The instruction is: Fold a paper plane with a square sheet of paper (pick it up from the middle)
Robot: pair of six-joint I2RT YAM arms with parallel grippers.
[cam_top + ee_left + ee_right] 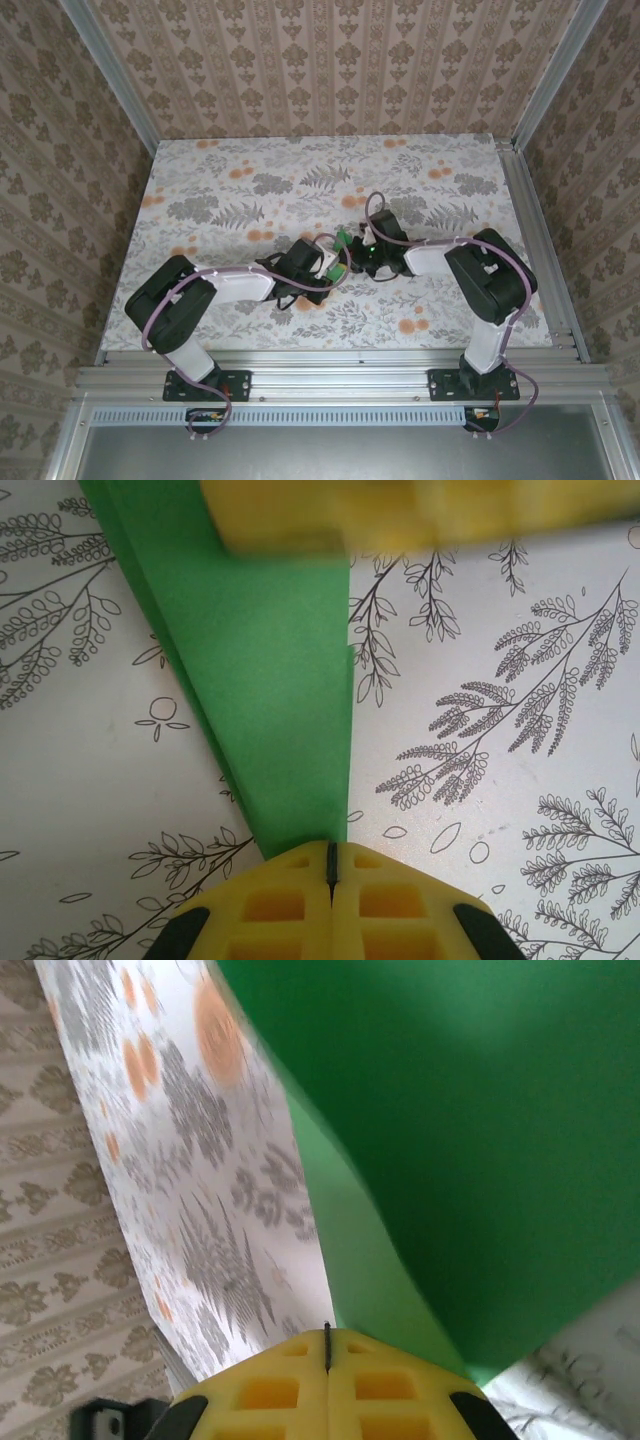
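Note:
The paper plane is plain green paper folded into a long tapered shape with layered edges. It hangs just above the flowered table near its middle, where a bit of green shows between the two grippers. My left gripper is shut on its narrow end. My right gripper is shut too, and the wide green surface rises from its jaw line. Its yellow fingers lie across the far end of the paper. In the top view the left gripper and right gripper almost touch.
Patterned walls and aluminium rails enclose the table on three sides. Both arms reach inward from their bases at the near edge. Bare tabletop lies to the left, right and behind the grippers.

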